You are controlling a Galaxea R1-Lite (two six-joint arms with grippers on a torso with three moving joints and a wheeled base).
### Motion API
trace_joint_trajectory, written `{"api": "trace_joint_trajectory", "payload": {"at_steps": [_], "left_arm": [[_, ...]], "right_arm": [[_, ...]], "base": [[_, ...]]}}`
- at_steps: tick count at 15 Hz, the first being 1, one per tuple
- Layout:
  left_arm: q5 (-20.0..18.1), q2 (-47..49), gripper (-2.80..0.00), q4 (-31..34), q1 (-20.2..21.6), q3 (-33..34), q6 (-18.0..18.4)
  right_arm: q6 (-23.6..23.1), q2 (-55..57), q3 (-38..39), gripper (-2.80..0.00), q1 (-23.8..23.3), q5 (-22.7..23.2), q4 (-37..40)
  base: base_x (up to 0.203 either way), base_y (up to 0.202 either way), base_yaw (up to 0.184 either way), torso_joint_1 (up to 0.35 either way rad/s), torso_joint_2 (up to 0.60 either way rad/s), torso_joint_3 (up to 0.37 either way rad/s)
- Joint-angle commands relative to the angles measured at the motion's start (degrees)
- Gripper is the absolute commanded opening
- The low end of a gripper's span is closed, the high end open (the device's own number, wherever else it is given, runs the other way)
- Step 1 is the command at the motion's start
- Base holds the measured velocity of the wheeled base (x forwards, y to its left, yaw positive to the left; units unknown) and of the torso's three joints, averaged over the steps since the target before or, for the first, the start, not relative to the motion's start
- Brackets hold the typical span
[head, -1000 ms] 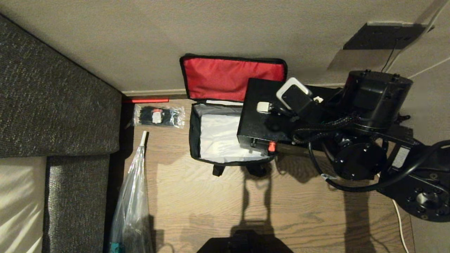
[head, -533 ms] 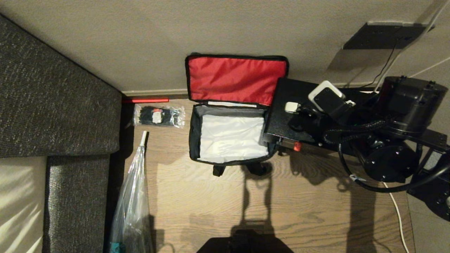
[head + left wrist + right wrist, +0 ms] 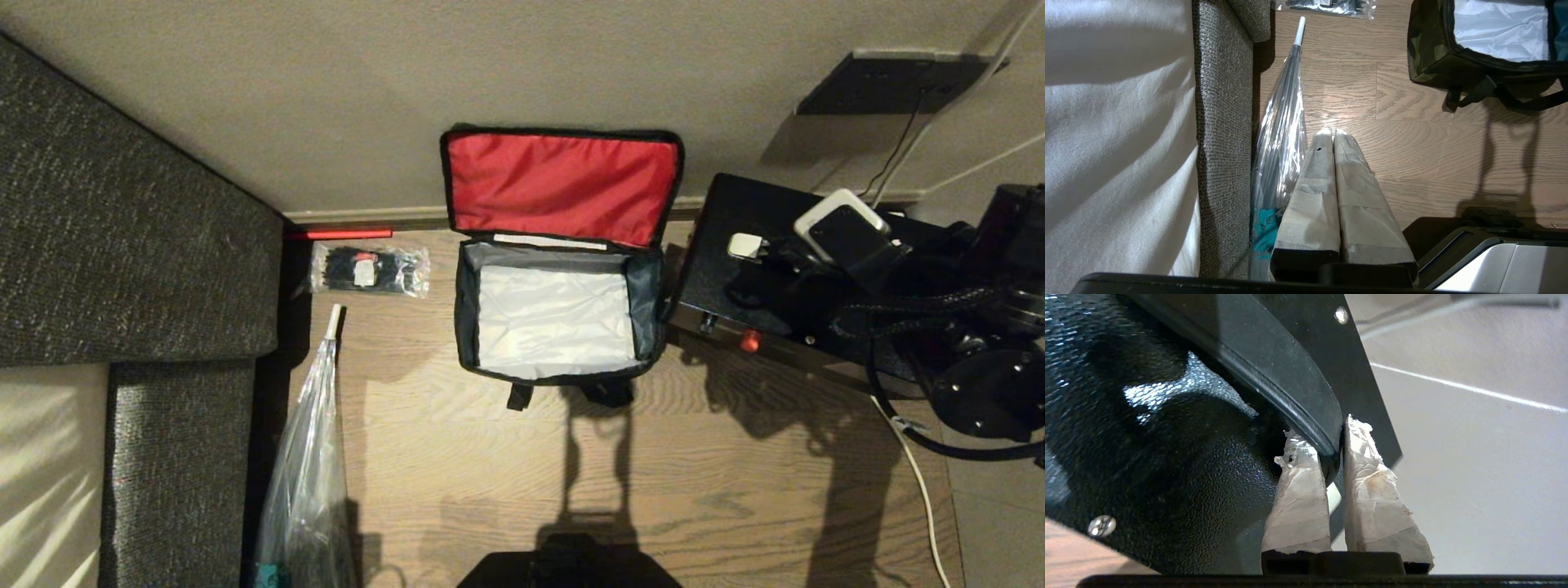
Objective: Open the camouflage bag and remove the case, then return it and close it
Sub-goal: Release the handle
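The camouflage bag stands open on the wooden floor, with its red-lined lid leaning back against the wall and the pale lining visible inside. The case is outside the bag, just beside its right side, and it is tilted. The right hand is closed on the black handle of the case, with one taped finger on each side. The left hand hangs over the floor near a sofa, its fingers pressed together and holding nothing.
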Motion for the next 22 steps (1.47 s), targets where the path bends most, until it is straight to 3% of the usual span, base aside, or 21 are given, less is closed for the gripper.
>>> {"api": "trace_joint_trajectory", "payload": {"at_steps": [1,13,22], "left_arm": [[0.0,-0.1,-2.80,0.0,0.0,0.2,0.0],[0.0,-0.1,-2.80,0.0,0.0,0.2,0.0],[0.0,-0.1,-2.80,0.0,0.0,0.2,0.1]], "right_arm": [[-0.5,-2.9,0.6,-2.80,-0.1,-0.2,0.6],[0.9,2.6,3.1,-2.80,-9.6,-0.1,-1.9],[9.9,17.8,1.9,-2.80,-12.4,0.0,-2.3]], "base": [[0.000,0.000,0.000,0.000,0.00,0.000],[0.000,0.000,0.000,0.000,0.00,0.000],[0.000,0.000,0.000,0.000,0.00,0.000]]}}
